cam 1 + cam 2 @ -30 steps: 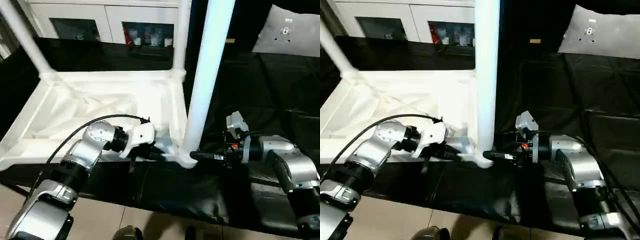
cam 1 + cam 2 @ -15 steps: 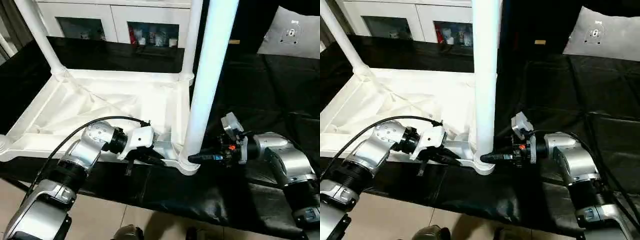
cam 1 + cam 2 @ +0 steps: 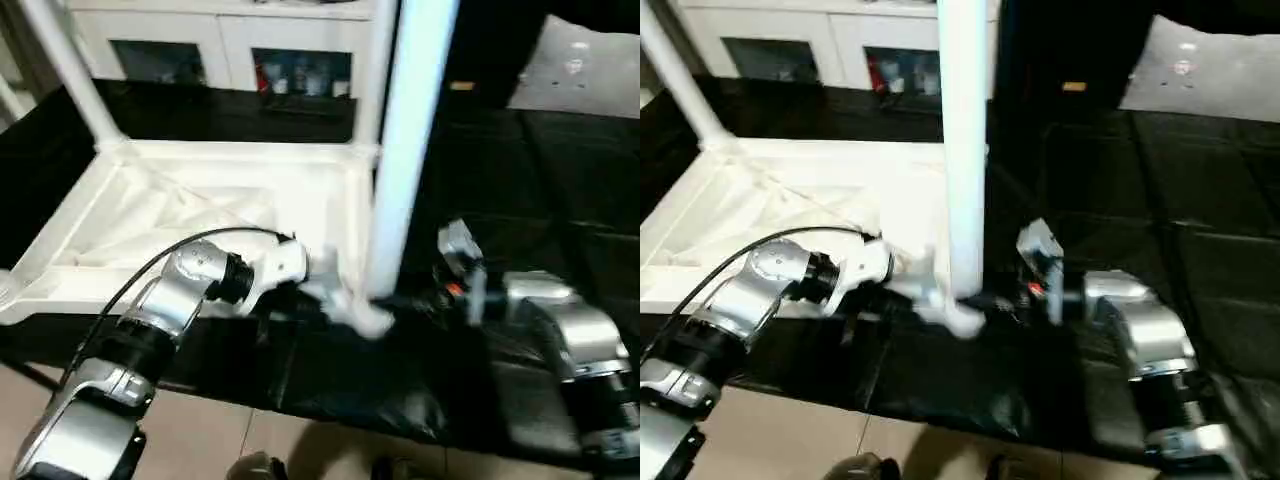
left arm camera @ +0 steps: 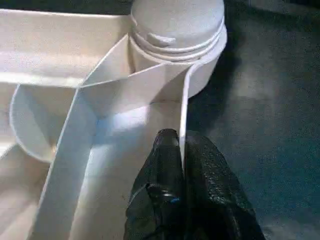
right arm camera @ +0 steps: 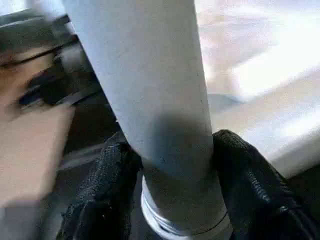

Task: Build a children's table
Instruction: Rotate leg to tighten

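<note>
At near corner socket: screw-in leg [image 5: 150, 95] stands upright
Right gripper [image 5: 170, 165]: clasps leg base
Left gripper [image 4: 182, 160]: pinches tabletop rim [image 4: 184, 115]
Handling: probably light, stiff, slippery plastic; grip low

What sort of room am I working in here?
Probably an indoor lab or demo room: a work surface draped in black cloth, white glass-door cabinets holding small items along the back wall, and pale flooring below.

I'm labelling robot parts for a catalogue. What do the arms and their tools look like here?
Both arms have rounded silver shells with black joints. The left arm carries a white wrist block and a thin black cable looping over it. The right arm has a small white box and a red-orange spot at the wrist. Each tool, left and right, has two textured black fingers.
</note>
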Motion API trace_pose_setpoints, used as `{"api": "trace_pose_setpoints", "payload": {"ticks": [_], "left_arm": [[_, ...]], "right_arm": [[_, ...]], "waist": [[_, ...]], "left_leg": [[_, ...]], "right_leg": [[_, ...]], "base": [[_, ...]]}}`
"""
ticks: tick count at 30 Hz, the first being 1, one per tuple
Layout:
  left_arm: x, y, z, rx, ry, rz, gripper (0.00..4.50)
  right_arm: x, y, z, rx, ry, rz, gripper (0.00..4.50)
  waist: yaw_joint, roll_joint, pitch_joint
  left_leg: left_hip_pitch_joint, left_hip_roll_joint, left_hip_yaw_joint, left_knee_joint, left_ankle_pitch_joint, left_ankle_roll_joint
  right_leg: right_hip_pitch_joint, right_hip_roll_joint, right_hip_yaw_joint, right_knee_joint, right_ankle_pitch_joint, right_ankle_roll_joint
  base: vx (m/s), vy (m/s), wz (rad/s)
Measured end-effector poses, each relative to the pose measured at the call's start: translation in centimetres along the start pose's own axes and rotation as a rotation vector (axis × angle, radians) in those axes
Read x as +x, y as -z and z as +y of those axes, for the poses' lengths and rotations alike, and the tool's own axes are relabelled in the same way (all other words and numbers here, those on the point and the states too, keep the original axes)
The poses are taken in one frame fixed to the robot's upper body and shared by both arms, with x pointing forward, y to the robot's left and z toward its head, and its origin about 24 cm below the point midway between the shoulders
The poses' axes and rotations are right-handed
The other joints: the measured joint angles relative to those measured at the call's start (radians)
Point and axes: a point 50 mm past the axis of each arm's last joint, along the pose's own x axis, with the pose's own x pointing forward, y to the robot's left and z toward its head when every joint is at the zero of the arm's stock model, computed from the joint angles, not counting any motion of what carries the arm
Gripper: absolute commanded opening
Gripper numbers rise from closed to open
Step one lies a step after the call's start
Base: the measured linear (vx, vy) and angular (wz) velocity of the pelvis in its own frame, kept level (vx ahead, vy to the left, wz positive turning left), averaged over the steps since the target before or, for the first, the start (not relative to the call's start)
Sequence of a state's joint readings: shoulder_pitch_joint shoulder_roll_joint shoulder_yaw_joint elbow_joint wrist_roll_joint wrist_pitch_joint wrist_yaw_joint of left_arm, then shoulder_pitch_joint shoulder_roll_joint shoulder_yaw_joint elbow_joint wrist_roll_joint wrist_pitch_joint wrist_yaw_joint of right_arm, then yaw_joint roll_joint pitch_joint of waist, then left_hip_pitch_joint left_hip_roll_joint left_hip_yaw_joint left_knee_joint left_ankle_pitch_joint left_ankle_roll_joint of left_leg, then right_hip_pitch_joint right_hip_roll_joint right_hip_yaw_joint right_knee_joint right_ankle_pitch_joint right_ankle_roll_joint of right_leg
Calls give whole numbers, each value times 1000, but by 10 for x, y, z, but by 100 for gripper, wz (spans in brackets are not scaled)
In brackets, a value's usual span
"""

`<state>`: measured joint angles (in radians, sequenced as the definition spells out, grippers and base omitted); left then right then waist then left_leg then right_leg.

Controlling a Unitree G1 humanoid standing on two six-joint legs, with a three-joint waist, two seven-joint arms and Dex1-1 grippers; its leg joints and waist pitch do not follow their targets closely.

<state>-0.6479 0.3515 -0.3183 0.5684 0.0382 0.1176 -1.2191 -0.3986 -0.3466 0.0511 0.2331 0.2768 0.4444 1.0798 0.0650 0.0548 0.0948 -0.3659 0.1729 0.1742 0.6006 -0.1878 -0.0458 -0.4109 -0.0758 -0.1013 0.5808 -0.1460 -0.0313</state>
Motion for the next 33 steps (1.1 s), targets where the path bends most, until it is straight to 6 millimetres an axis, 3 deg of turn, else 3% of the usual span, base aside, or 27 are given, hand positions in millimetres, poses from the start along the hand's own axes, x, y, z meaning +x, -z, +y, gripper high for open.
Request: {"api": "trace_pose_setpoints", "payload": {"ticks": [3, 8, 11, 14, 18, 29, 33], "left_arm": [[13, -6, 10, -72, -137, -5, 0], [34, -17, 17, -153, -286, -34, 0], [42, -21, 18, -182, -345, -51, 0], [43, -23, 18, -178, -352, -51, 0], [43, -23, 18, -171, -348, -52, 0], [25, -13, 11, -57, -196, -46, 0], [16, -7, 5, -8, -92, -44, 0]], "right_arm": [[17, -6, -7, 45, 254, -52, 201], [36, -14, -14, 93, 535, -99, 201], [44, -17, -15, 104, 631, -122, 201], [44, -18, -16, 92, 648, -132, 269], [43, -18, -15, 77, 643, -131, 290], [4, -10, -16, -116, 344, -32, 371], [-10, -14, -14, -212, 194, 6, 385]], "waist": [[-37, 0, 0], [-64, -2, -1], [-63, -2, -1], [-61, -1, -2], [-59, -1, -2], [-48, -1, -1], [-32, -1, -1]], "left_leg": [[0, 0, 0, 2, 1, 0], [0, -1, 0, 2, 1, 1], [-1, -1, 0, 1, 1, 1], [-2, -1, -1, 0, 0, 2], [-1, -1, -1, -1, 0, 4], [-2, -1, -2, -2, 0, 5], [-3, -1, -2, -1, 0, 5]], "right_leg": [[2, 0, 0, -4, 0, 0], [3, -1, -1, -7, 0, 1], [2, -1, -1, -6, 0, 1], [2, -1, -1, -6, 1, 2], [2, -1, -1, -5, 3, 1], [1, -1, -2, -4, 4, 1], [1, -1, -2, -4, 4, 1]], "base": [[0, 0, 0], [0, 0, 0], [0, 0, 0], [0, 0, 0], [0, 0, 0], [0, 0, 0], [0, 0, 0]]}}
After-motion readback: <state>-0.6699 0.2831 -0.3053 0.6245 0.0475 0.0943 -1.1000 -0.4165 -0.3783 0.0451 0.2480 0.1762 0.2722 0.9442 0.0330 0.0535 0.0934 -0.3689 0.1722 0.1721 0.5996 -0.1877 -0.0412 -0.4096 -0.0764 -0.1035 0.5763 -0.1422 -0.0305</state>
